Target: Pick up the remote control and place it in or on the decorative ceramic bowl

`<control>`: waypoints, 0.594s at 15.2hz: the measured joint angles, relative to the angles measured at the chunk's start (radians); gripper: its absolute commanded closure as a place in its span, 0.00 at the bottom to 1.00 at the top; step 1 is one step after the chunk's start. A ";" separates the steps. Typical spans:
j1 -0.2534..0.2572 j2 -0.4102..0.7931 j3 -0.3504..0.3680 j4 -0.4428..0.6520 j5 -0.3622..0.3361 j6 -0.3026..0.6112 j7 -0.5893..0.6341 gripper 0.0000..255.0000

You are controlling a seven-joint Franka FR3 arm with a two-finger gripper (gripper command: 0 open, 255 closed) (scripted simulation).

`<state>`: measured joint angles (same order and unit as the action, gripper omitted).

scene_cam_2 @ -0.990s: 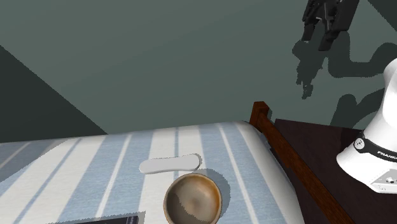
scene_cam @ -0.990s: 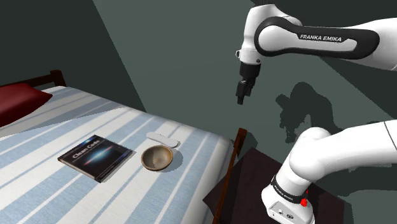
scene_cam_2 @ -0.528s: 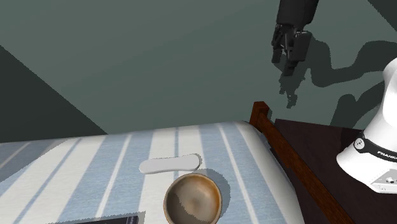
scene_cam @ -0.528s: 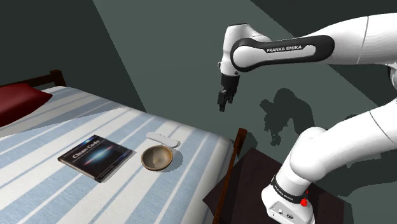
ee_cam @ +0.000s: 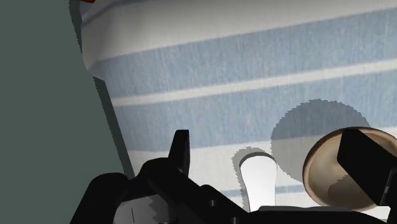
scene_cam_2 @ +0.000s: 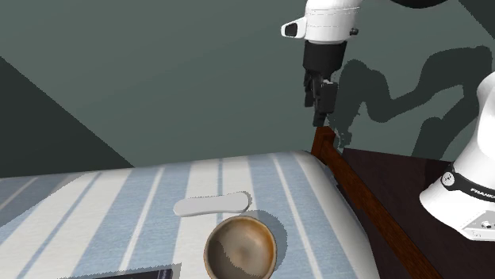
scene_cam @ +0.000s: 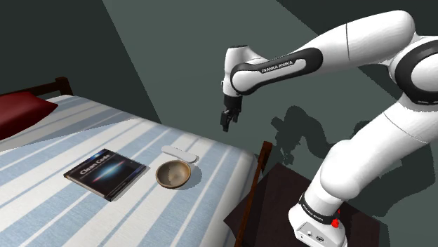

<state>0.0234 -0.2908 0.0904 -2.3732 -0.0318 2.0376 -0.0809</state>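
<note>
Your gripper (scene_cam: 227, 123) hangs in mid-air just above the centre of the shoulder view, pointing down, well clear of the bedding. In the second exterior view it sits in the upper right, directly over the dark wooden bedpost (scene_cam_2: 324, 144). In the wrist view the two black fingers (ee_cam: 180, 153) stand wide apart, and nothing is clasped between them. You are carrying nothing.

The remote (scene_cam: 180, 153) is a pale, slim white bar. It lies flat on the blue-and-white striped bed (scene_cam: 42, 186) a little left of centre in the shoulder view, down and to the left of the gripper. The bowl (scene_cam: 173, 174) sits just below it in that view, brown-rimmed with a lighter inside, upright and very close to the remote. In the second exterior view you see the same pairing low in the frame, with the remote lying above the bowl's rim. Through the wrist camera the remote shows in the gap between the open fingers, far below them, and the bowl is right beside it, partly behind one finger.

A dark book (scene_cam: 107, 172) lies flat to the left of the bowl. A red pillow (scene_cam: 21, 112) sits at the far left edge.
</note>
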 measured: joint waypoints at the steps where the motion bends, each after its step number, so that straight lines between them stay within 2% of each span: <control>1: 0.000 0.034 0.001 0.012 -0.002 0.024 0.000 0.00; 9: 0.014 0.349 0.026 0.168 -0.031 0.191 0.029 0.00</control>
<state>0.0379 0.0580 0.1161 -2.2051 -0.0628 2.2284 -0.0517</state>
